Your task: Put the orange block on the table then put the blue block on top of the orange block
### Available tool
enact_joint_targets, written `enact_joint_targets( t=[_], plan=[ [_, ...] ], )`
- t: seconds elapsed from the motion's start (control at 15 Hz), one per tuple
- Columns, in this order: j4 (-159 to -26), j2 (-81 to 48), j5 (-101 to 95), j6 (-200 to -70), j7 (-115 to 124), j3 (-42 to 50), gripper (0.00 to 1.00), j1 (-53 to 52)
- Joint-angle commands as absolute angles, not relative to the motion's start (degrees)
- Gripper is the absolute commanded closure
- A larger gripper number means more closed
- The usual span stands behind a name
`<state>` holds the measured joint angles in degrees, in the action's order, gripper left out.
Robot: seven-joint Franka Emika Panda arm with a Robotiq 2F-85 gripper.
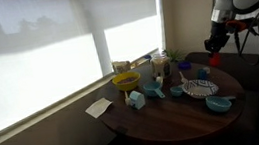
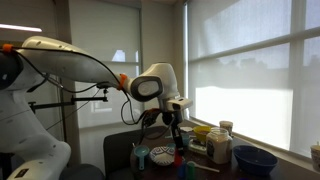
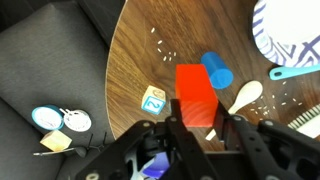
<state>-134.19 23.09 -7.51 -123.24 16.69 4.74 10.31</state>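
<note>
In the wrist view my gripper (image 3: 203,122) is shut on the orange block (image 3: 195,92), a plain red-orange block held between both fingers above the brown round table (image 3: 150,55). The blue block (image 3: 216,72) stands on the table just beyond the orange block, to its right and apart from it. In both exterior views the gripper (image 1: 212,43) (image 2: 177,122) hangs well above the table's edge.
A lettered toy cube (image 3: 153,99) lies left of the held block and a white spoon (image 3: 245,96) to its right. A white and blue plate (image 3: 290,30) is at the far right. A yellow bowl (image 1: 126,81), other bowls and toys crowd the table (image 1: 176,117). Dark seating (image 3: 50,50) lies beside it.
</note>
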Motion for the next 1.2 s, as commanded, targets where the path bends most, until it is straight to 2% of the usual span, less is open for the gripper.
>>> enact_joint_targets(
  t=[0.0, 0.6, 1.13],
  plan=[
    [-138.25, 26.49, -8.97, -120.76, 17.25, 4.75, 0.92, 12.31],
    [-148.35, 27.09, -8.44, -129.98, 18.17, 5.15, 0.92, 14.25],
    [-151.4, 27.22, -7.89, -136.84, 18.08, 4.51, 0.92, 14.03]
  ],
)
